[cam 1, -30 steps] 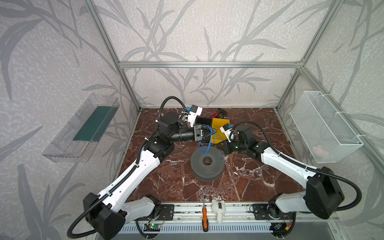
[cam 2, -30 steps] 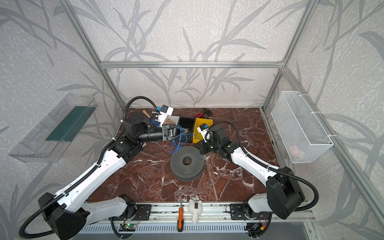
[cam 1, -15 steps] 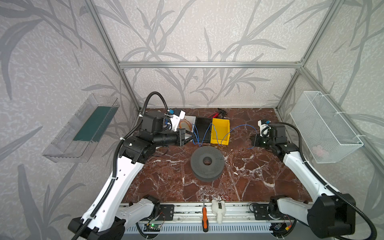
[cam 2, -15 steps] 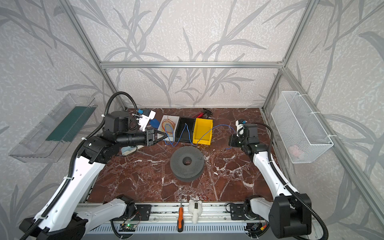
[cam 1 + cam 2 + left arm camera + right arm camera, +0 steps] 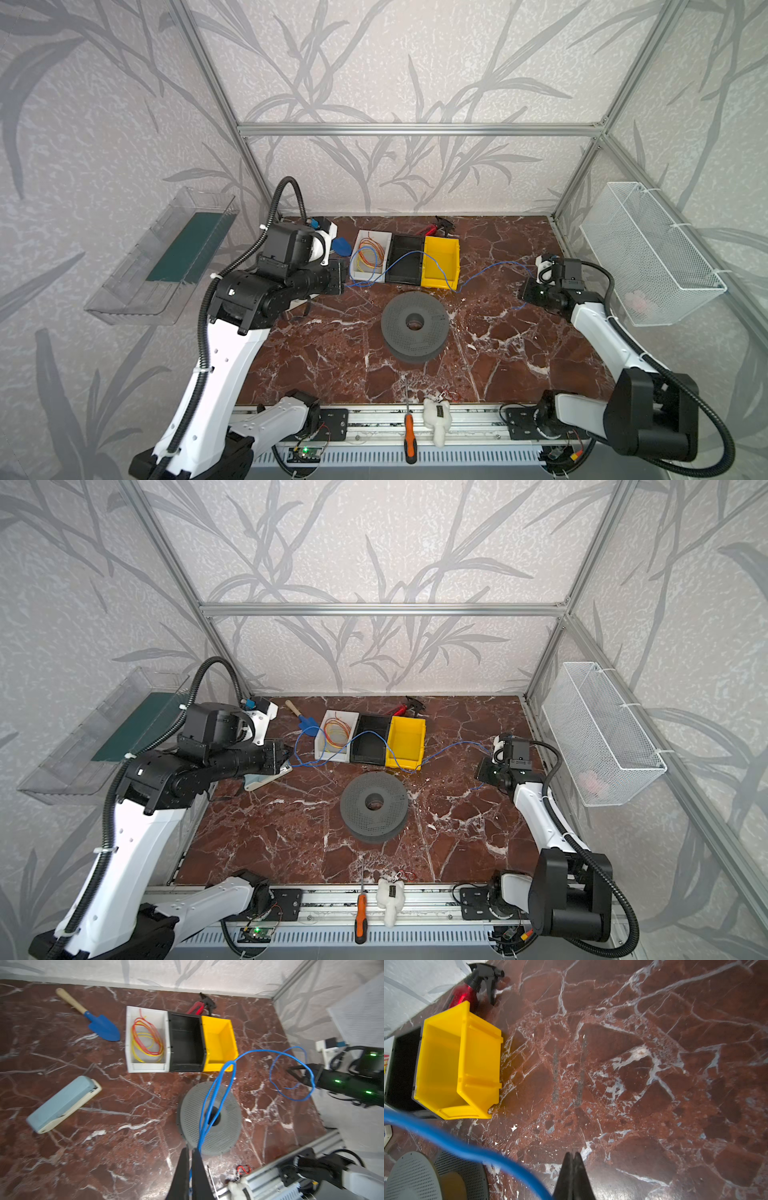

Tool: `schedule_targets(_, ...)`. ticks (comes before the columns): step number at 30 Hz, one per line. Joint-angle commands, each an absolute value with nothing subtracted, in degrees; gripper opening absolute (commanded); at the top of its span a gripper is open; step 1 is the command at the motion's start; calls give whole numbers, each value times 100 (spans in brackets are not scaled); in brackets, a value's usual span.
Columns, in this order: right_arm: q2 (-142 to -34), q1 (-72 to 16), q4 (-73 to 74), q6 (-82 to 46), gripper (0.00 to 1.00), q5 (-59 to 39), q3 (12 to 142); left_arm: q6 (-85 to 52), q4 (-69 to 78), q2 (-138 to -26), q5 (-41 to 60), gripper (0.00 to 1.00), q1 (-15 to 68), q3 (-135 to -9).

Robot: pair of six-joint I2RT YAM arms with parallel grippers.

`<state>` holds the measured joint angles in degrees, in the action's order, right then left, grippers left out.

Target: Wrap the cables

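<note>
1. Left hand (image 5: 190,1150) is clenched on the blue cable (image 5: 446,1140), with several strands bunched between its fingers.
2. Right hand (image 5: 572,1155) is clenched too. The cable is pinched near the finger base, and a short tail hangs past it.
3. The cable spans between the hands, which are well apart. It sags across the white bin (image 5: 374,232), black bin (image 5: 405,270) and yellow bin (image 5: 446,253).
4. Grey spool (image 5: 432,328) lies flat on the tabletop (image 5: 498,353), just in front of the bins.
</note>
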<state>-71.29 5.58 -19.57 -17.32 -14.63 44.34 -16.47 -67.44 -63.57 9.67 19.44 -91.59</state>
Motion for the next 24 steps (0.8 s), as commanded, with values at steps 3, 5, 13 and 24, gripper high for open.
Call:
schedule_targets(3, -6873, 613, -2011, -1771, 0, -1628, 4383, -1480, -6843, -6473, -174, 0, 2036, -8845)
schedule_targets(5, -6816, 606, -2064, -1761, 0, -2136, 4416, -1584, -6349, -6401, -237, 0, 2154, -8527)
schedule_targets(13, -6836, -7, -2474, -1567, 27, -3199, 4535, -2057, -5083, -6635, 1714, 0, 2423, -8103)
schedule_targets(24, -5824, -1239, -2696, -1366, 68, -2542, 5169, -2793, -4950, -6495, 2546, 0, 2581, -8414)
